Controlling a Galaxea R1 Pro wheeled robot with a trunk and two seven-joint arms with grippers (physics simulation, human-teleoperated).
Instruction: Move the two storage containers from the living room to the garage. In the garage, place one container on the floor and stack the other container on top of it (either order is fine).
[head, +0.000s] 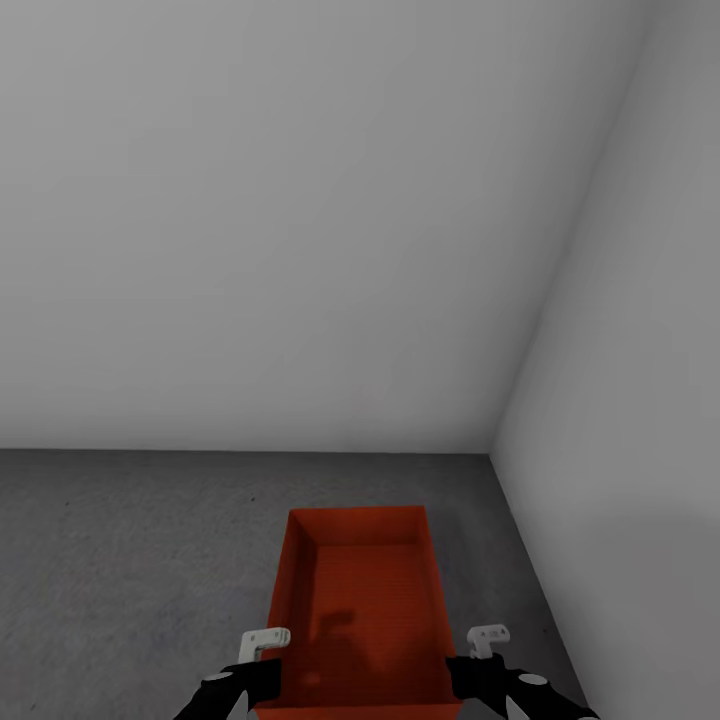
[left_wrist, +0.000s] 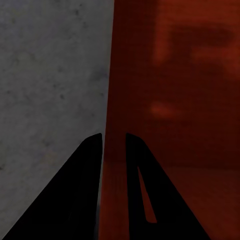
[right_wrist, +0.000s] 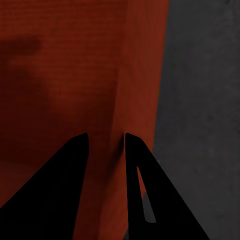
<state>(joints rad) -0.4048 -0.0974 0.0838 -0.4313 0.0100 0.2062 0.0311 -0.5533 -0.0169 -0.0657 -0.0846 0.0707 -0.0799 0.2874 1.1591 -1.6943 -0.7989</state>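
One storage container (head: 357, 610) is in play, pinched from both sides over the grey concrete floor (head: 130, 560). Left gripper (left_wrist: 114, 136) has its fingers clamped on the left wall, one inside and one outside. Right gripper (right_wrist: 105, 136) grips the right wall the same way. Plain grey walls (head: 300, 220) stand beyond.

**No legible text**

No lettering, labels, brands, numbers or signs to be read anywhere. Plain ribbed orange-red on the bin (head: 360, 600), inside and out. Bare pale grey on the walls (head: 300, 220). Only speckles on the concrete floor (head: 130, 560).
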